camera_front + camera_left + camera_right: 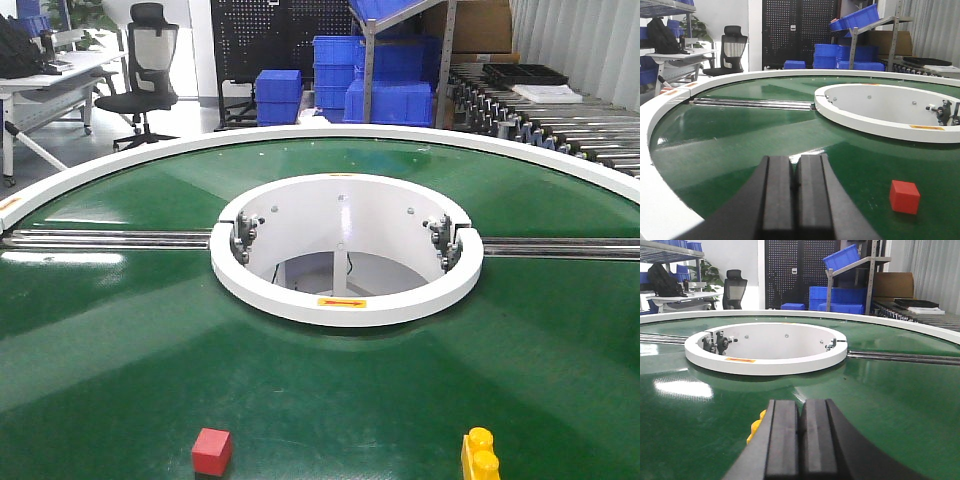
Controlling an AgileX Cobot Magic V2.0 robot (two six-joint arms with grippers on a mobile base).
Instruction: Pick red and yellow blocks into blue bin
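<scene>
So far neither block is off the surface (pixel 120 330), and I judge the task to stand at its opening step, the reach for a first block. The red cube (pixel 211 451) lies on the near side of the white ring (pixel 345 305), well apart from it and off to the left. The yellow brick (pixel 480 455), studs up, also lies on the near side of the ring, off to the right and well apart from the cube. The left hand (pixel 794 167) has its two pads pressed together with nothing between them, and the cube lies ahead of it to its right. The right hand (pixel 801 410) is likewise closed on nothing, and the brick peeps out from behind its left edge. The blue bin shows in no view; the stacked blue crates (pixel 390 100) far beyond the ring are not it. The next move, as I judge it, calls for a hand to part its pads, line up over its block, come down around it and close, before any carry to the bin.
</scene>
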